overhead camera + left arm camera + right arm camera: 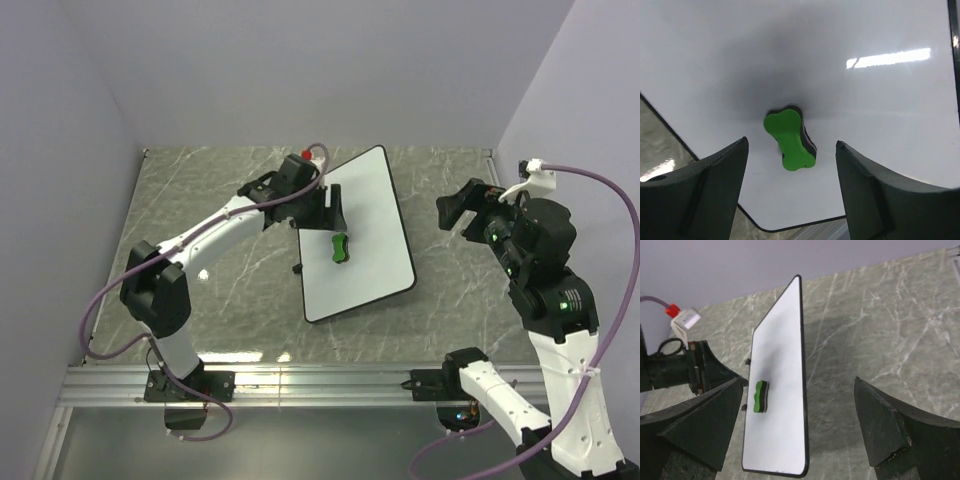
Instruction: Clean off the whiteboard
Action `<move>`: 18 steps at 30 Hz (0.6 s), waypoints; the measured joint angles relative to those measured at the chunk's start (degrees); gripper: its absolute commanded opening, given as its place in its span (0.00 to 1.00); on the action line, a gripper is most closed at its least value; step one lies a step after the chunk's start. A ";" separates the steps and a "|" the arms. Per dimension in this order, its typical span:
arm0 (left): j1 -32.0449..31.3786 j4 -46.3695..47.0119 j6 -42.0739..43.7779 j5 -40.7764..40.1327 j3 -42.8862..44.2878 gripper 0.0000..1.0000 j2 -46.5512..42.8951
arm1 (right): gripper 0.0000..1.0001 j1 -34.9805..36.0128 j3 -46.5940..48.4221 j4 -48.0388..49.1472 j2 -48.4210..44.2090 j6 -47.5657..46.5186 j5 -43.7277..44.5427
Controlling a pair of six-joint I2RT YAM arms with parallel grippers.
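The whiteboard [375,200] stands tilted on the table at the middle, turned at an angle, and its surface looks plain white. A small green eraser block [341,248] lies on it near its left edge. My left gripper [333,212] hovers just behind the eraser, open and empty. In the left wrist view its fingers [715,190] stand wide on either side of the eraser [789,139] above the board [865,100]. My right gripper [455,210] is open and empty, held in the air to the right of the board. Its view shows the board [782,350] and eraser [760,396] beyond it.
The grey marbled tabletop [200,200] is walled at the back and on both sides. A metal rail [300,380] runs along the near edge by the arm bases. A small black foot [297,269] sticks out at the board's left edge.
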 measured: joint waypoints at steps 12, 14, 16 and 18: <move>-1.75 5.90 -4.66 4.52 -2.62 0.73 1.92 | 0.99 0.00 -1.05 -5.73 -3.82 -1.20 3.34; -2.40 5.86 -5.11 4.15 -3.41 0.72 1.95 | 0.99 0.00 -1.36 -5.79 -3.87 -1.20 3.37; -2.91 5.73 -5.57 3.39 -4.00 0.73 1.97 | 0.99 0.00 -1.81 -5.90 -3.80 -1.20 3.32; -3.23 5.62 -6.05 2.71 -4.50 0.72 2.05 | 0.99 0.00 -2.01 -6.14 -3.67 -1.20 3.30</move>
